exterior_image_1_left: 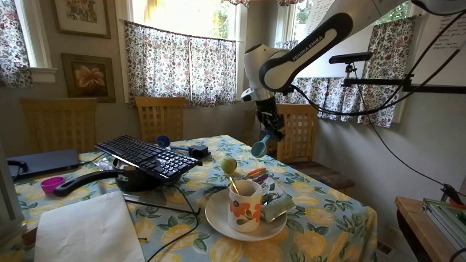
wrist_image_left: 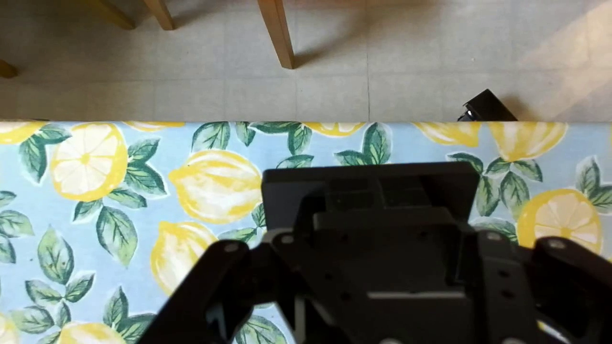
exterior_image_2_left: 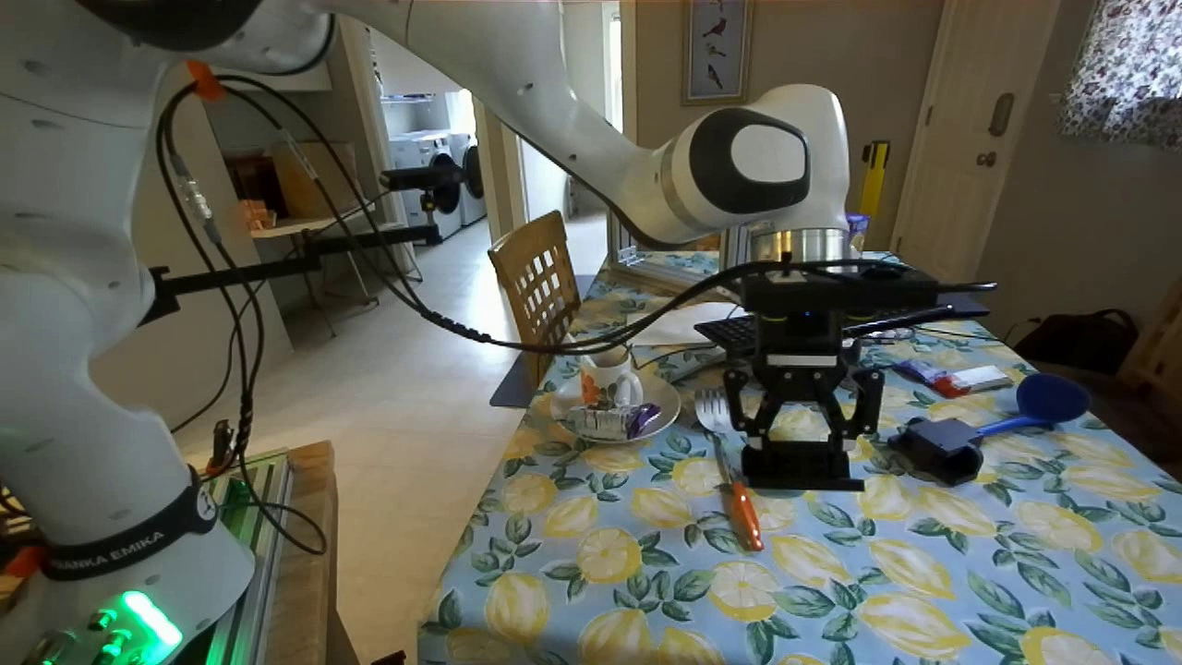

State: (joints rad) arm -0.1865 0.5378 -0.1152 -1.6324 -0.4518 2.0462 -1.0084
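Observation:
My gripper (exterior_image_2_left: 800, 441) hangs above the lemon-print table, shut on a dark block (exterior_image_2_left: 800, 469) that spans its fingertips. From this block a teal scoop (exterior_image_1_left: 259, 148) juts out and slants downward, clear of the cloth. Behind the gripper in an exterior view the scoop is hidden, and it does not show in the wrist view either. The wrist view has the block (wrist_image_left: 370, 173) lying across the fingers, over the tablecloth close to the table's edge. In an exterior view a tennis ball (exterior_image_1_left: 228, 165) and an orange-handled fork (exterior_image_2_left: 744, 517) are nearest.
A flowered mug (exterior_image_1_left: 244, 214) stands on a saucer (exterior_image_1_left: 217, 214) beside a snack packet (exterior_image_1_left: 278, 205). A keyboard (exterior_image_1_left: 149, 156) lies over a black pan (exterior_image_1_left: 134, 182). Also there: a pink cup (exterior_image_1_left: 52, 185), white paper (exterior_image_1_left: 87, 229) and a blue ladle (exterior_image_2_left: 1053, 397) in a black block (exterior_image_2_left: 940, 451).

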